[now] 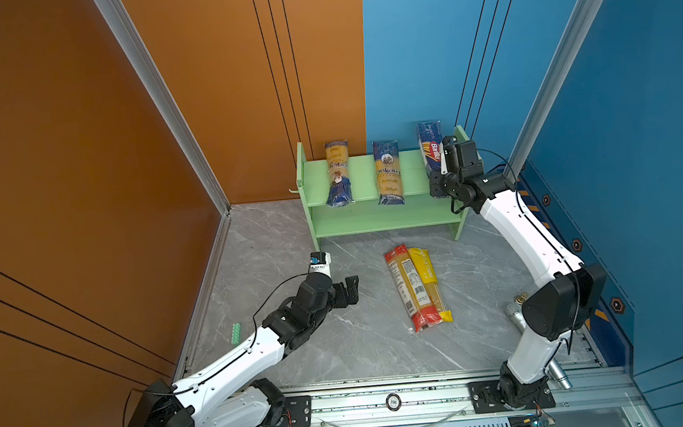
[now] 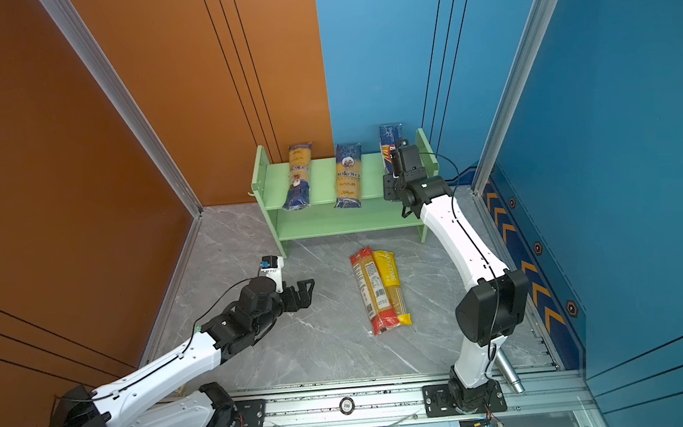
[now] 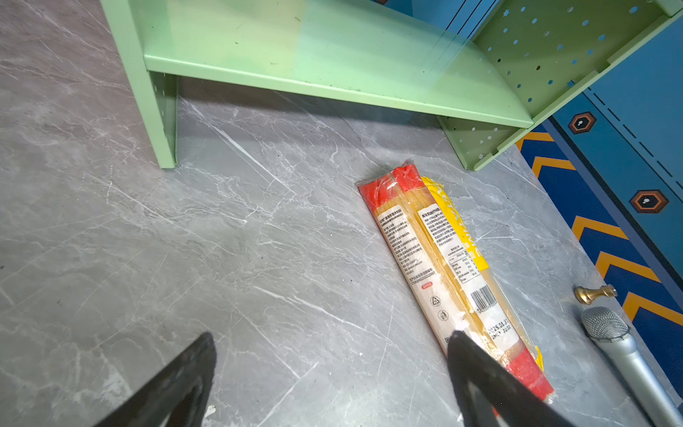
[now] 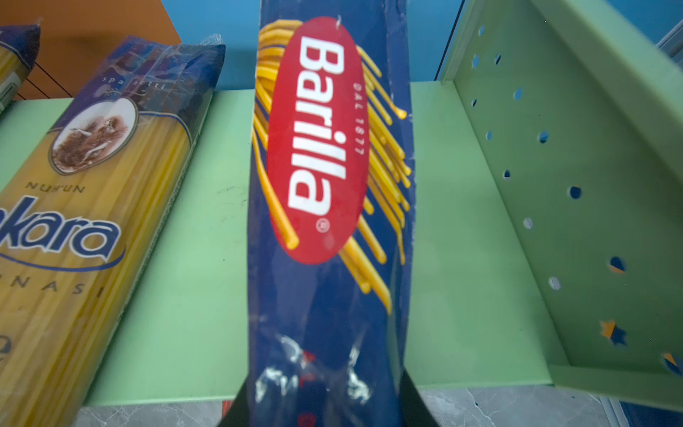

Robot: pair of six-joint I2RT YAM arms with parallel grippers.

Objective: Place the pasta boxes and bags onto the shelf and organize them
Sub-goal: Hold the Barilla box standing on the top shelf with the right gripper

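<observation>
Navy Barilla spaghetti packet: is tilted over the top tier of the light green two-tier wooden shelf, right gripper pinching its near end; two navy-and-yellow oval-portrait packets are lying alongside; red-ended packet and yellow-ended packet are lying side by side, touching, on the grey marble tabletop; left gripper is hanging near them, jaws spread wide, empty.

Bright even light; soft shadow under shelf; wrist-view edges bowed

Barilla packet sat between the right fingers on the shelf, upper tier; two packets lay side by side ahead of the left fingers.
</observation>
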